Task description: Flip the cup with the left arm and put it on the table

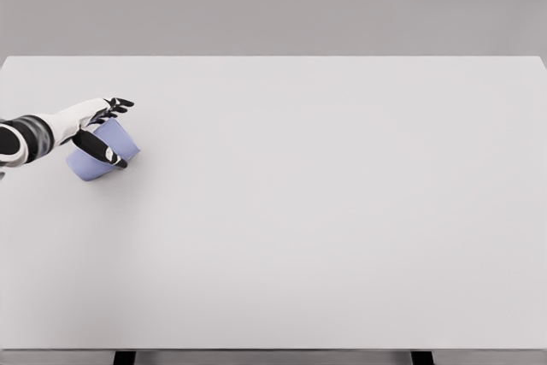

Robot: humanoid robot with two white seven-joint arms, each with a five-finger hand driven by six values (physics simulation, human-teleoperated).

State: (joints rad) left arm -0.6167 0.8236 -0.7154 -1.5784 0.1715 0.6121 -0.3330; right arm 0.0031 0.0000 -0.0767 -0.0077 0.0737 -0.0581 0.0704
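Tabletop (pixel 325 211) fills nearly the whole head view, a pale, plain white slab with a straight far edge running across at twelve o'clock. Beyond that edge stands a flat grey wall (pixel 273 2) with no features. Along the near edge at six o'clock, two dark table legs (pixel 125 357) show just below the slab.

At nine o'clock the left arm (pixel 34 132) comes in from the picture's edge, white with dark bands. Its left hand (pixel 101 130) is open around the cup (pixel 104 153), thumb across the near side and dark fingers (pixel 118 106) over the far side. The lavender-blue cup is tilted, leaning on its side, at the table's left part. Whether it touches the surface cannot be told; a faint shadow lies beneath it.
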